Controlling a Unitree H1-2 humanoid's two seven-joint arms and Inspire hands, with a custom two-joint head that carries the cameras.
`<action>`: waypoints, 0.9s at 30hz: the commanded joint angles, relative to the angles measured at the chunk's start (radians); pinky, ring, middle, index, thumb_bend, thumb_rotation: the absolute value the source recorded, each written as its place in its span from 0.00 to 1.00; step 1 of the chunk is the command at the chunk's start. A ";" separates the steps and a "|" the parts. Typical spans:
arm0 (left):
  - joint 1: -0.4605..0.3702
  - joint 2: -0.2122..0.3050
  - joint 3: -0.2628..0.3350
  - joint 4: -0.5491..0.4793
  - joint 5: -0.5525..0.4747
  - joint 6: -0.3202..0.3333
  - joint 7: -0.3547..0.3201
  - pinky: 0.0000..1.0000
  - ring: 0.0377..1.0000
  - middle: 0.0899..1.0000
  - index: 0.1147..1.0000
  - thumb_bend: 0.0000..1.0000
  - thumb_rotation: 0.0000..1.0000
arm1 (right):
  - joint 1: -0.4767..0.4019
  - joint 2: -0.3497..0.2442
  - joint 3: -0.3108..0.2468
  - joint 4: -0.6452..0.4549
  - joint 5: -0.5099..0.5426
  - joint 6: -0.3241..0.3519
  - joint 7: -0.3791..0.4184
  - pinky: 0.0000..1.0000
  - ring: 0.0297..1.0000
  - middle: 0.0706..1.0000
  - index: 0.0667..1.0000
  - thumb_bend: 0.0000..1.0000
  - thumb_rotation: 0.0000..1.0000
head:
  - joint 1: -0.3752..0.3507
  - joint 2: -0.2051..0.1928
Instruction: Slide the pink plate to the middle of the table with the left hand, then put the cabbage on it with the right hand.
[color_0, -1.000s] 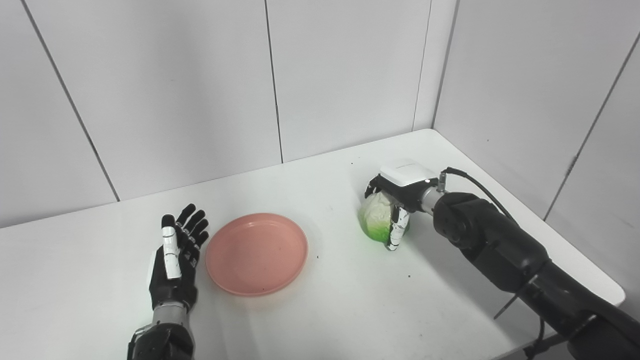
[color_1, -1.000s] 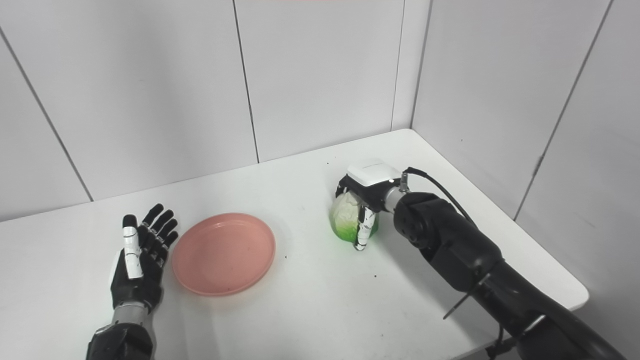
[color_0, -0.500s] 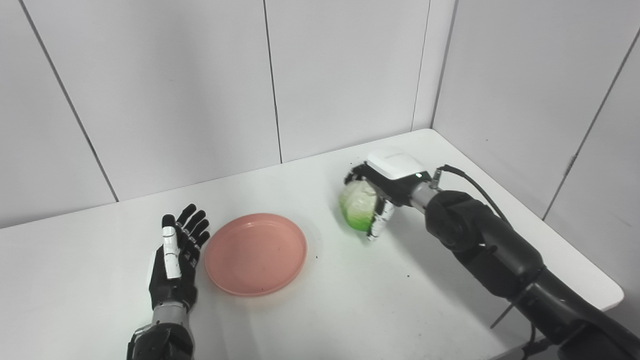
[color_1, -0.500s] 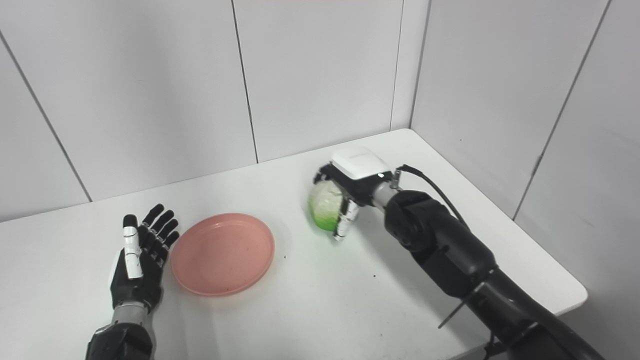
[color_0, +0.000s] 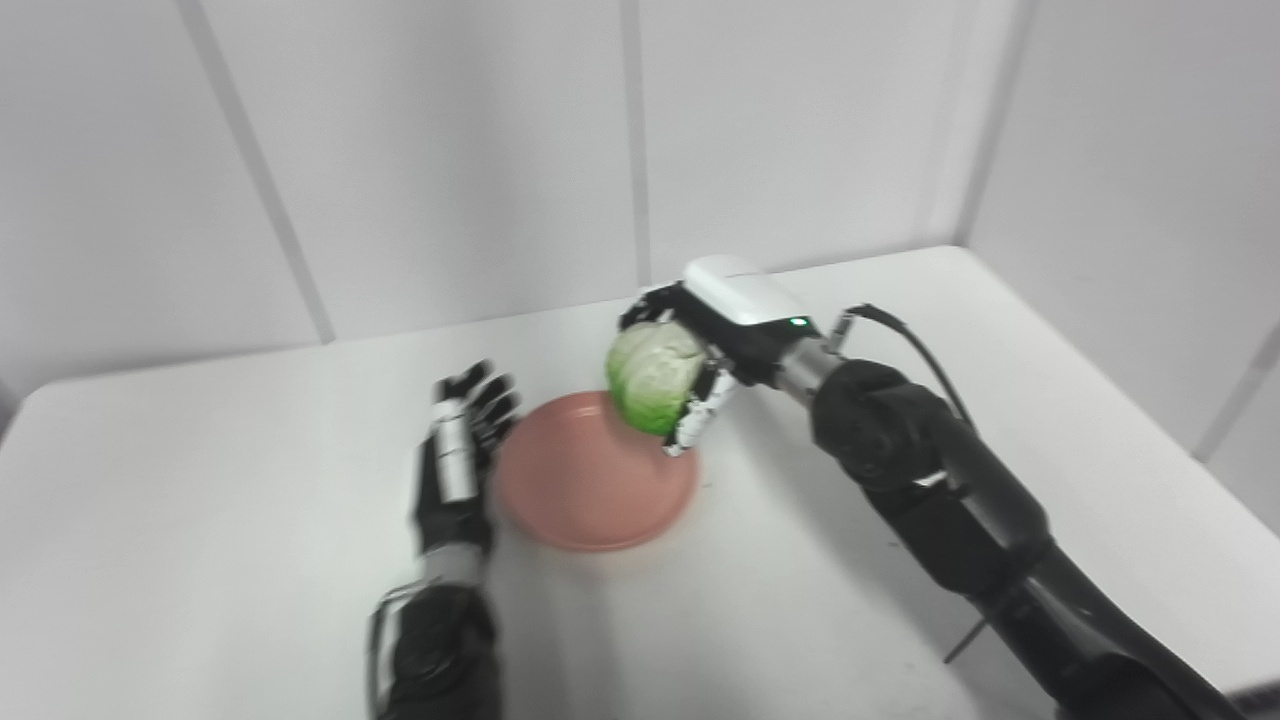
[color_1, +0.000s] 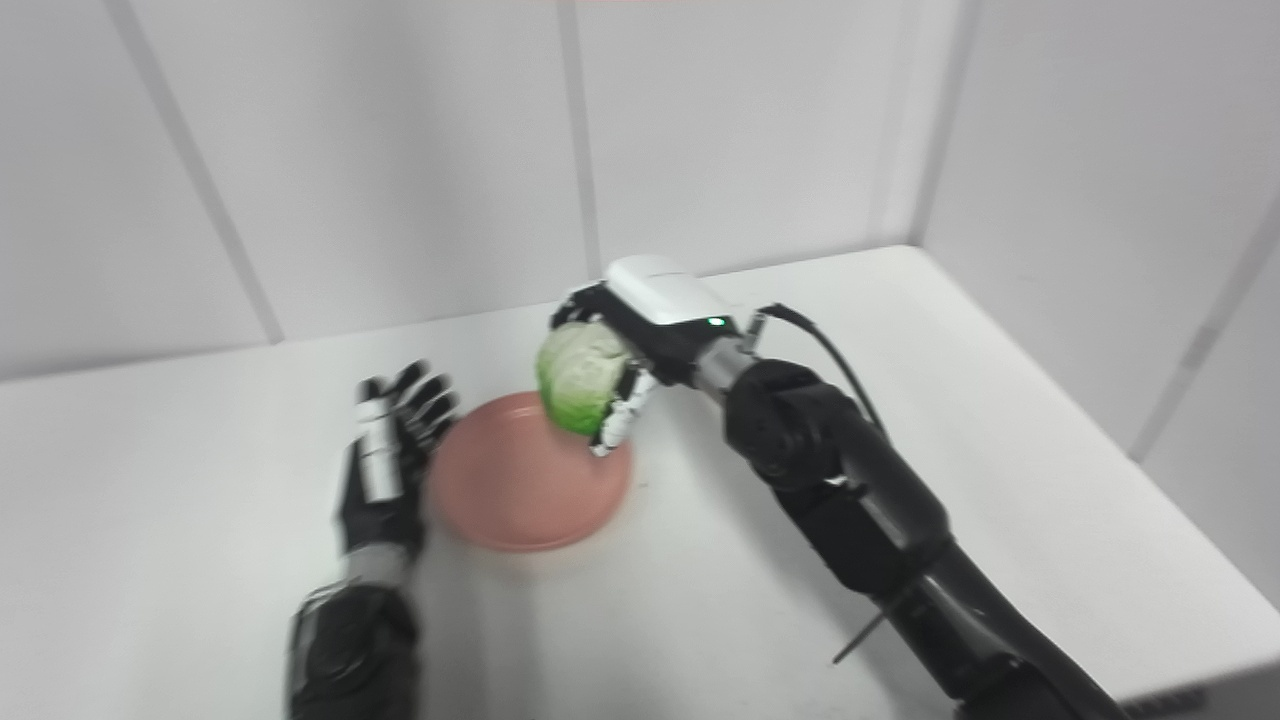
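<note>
The pink plate (color_0: 590, 490) lies flat on the white table (color_0: 200, 480), near its middle. My right hand (color_0: 715, 335) is shut on the cabbage (color_0: 652, 375), a pale green and white head, and holds it in the air over the plate's far right rim. In the right eye view the cabbage (color_1: 578, 377) hangs over the plate (color_1: 525, 485) the same way. My left hand (color_0: 458, 460) is open, fingers apart, resting on the table just left of the plate and holding nothing.
White wall panels close the table at the back and on the right. The table's right edge (color_0: 1180, 470) runs close beside my right arm (color_0: 930, 480). A cable (color_0: 900, 335) loops off the right wrist.
My right hand has carried the cabbage left and up, from the table's right part to over the plate's edge. The whole picture has shifted, so the camera moved. The left hand stays beside the plate.
</note>
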 joint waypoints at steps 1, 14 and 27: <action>-0.034 -0.004 -0.017 0.001 0.048 -0.065 0.032 0.78 0.78 0.77 0.82 0.69 0.97 | -0.066 0.001 0.010 0.004 -0.008 -0.048 -0.009 0.42 0.42 0.46 0.45 0.52 0.00 | 0.028 0.005; -0.007 -0.018 -0.073 -0.064 0.145 -0.012 0.089 0.88 0.88 0.87 0.86 0.67 1.00 | -0.119 0.023 0.130 0.154 -0.091 -0.132 0.002 0.35 0.39 0.46 0.49 0.52 0.00 | 0.106 0.021; -0.009 -0.023 -0.064 -0.061 0.121 -0.037 0.101 0.83 0.84 0.84 0.83 0.66 1.00 | -0.141 0.007 0.153 0.195 -0.135 -0.152 0.022 0.36 0.40 0.47 0.47 0.52 0.00 | 0.076 0.027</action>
